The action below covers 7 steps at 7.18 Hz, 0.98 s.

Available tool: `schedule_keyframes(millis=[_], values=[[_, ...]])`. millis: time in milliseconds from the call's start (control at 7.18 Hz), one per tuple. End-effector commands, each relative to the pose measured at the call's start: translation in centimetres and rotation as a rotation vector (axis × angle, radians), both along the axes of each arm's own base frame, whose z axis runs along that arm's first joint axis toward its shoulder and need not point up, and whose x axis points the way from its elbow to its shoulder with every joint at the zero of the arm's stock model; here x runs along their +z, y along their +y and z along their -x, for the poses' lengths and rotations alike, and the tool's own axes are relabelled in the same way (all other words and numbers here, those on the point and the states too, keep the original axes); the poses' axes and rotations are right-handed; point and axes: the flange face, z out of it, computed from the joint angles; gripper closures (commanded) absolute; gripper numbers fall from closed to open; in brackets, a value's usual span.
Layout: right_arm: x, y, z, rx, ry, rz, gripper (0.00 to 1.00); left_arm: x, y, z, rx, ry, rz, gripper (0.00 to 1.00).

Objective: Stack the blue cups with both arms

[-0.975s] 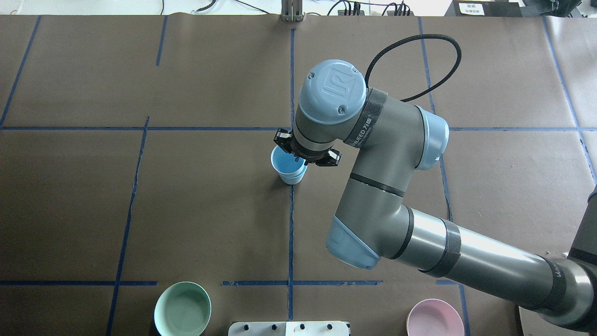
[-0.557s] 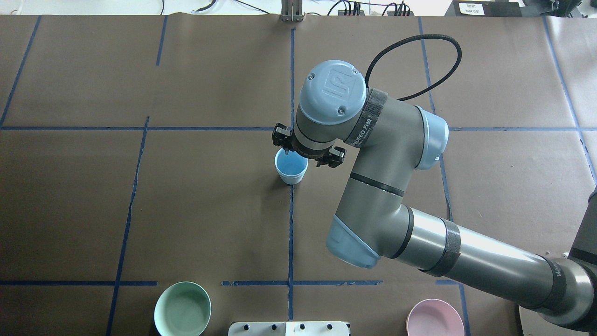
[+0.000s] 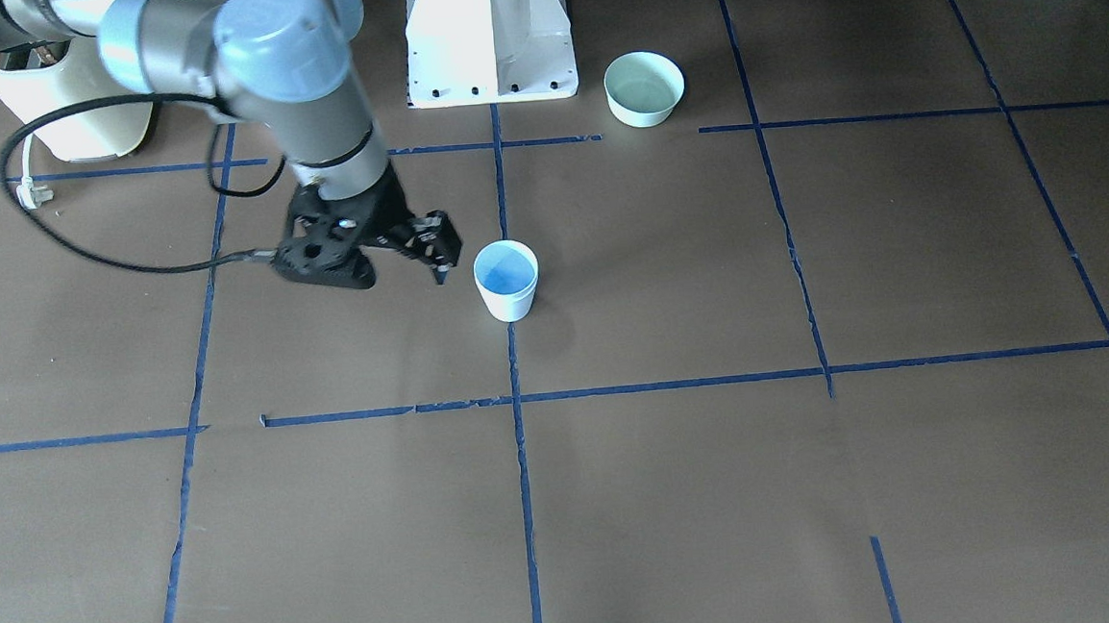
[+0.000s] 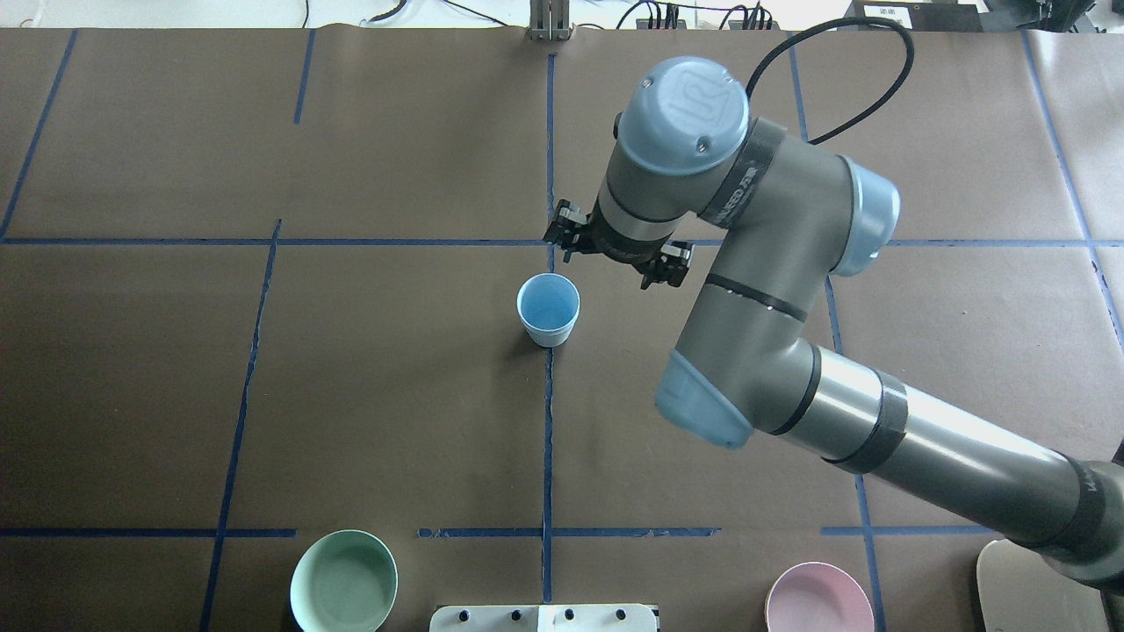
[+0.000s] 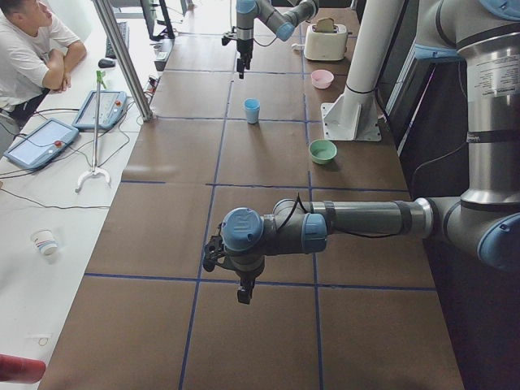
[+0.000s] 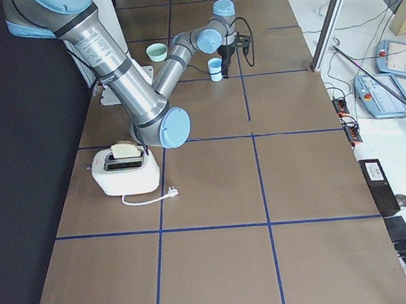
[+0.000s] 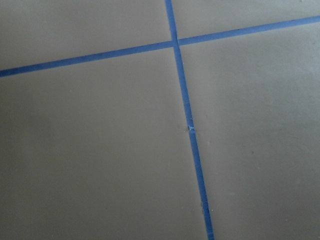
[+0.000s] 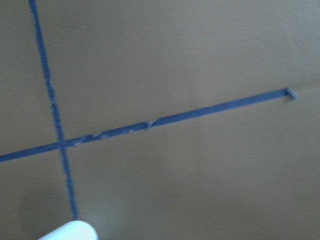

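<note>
Smooth pale-blue tapered plastic cups (image 4: 548, 309), nested, stand upright just beside right gripper (image 4: 613, 253), outside its wide-spread, empty jaws; left gripper (image 5: 242, 292) jaw state cannot be told.

Right pincer (image 3: 382, 253) agape, empty.

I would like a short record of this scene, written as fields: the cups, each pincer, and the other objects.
blue cups: upright on the centre tape line, showing as one cup; no second cup stands apart
right pincer: open, empty, apart from the cups
left pincer: far from the cups; open or shut cannot be told
mint-green bowl: at the robot's edge, on its left
pink bowl: at the robot's edge, on its right
</note>
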Motion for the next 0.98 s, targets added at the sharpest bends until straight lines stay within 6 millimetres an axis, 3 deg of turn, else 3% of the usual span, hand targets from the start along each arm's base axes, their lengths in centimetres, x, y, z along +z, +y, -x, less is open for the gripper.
schedule_keyframes(millis=[0, 139, 279, 418, 557, 697, 836], values=[[15.1, -4.4, -16.1, -0.225, 0.045, -0.151, 0.0, 0.5, -0.6, 0.1, 0.0, -0.021, 0.002, 0.0], [22.9, -3.3, -24.5, -0.323, 0.04, -0.218, 0.0, 0.5, -0.5, 0.1, 0.001, -0.018, 0.003, 0.0], [29.3, -0.7, -31.7, -0.368, 0.043, -0.255, 0.0, 0.7, -0.3, 0.2, 0.004, -0.029, 0.004, 0.0], [34.8, 3.0, -37.4, -0.402, 0.056, -0.276, 0.0, 0.4, -0.6, 0.2, 0.005, -0.03, -0.004, 0.0], [38.6, 7.6, -41.4, -0.398, 0.055, -0.258, 0.0, 0.1, -0.6, 0.2, 0.005, -0.027, -0.01, 0.0], [39.3, 11.2, -42.8, -0.374, 0.058, -0.231, 0.0, -0.2, -0.6, 0.1, 0.007, -0.023, -0.019, 0.0], [39.1, 12.0, -43.1, -0.361, 0.058, -0.222, 0.0, -0.2, -0.6, 0.1, 0.007, -0.023, -0.019, 0.0]])
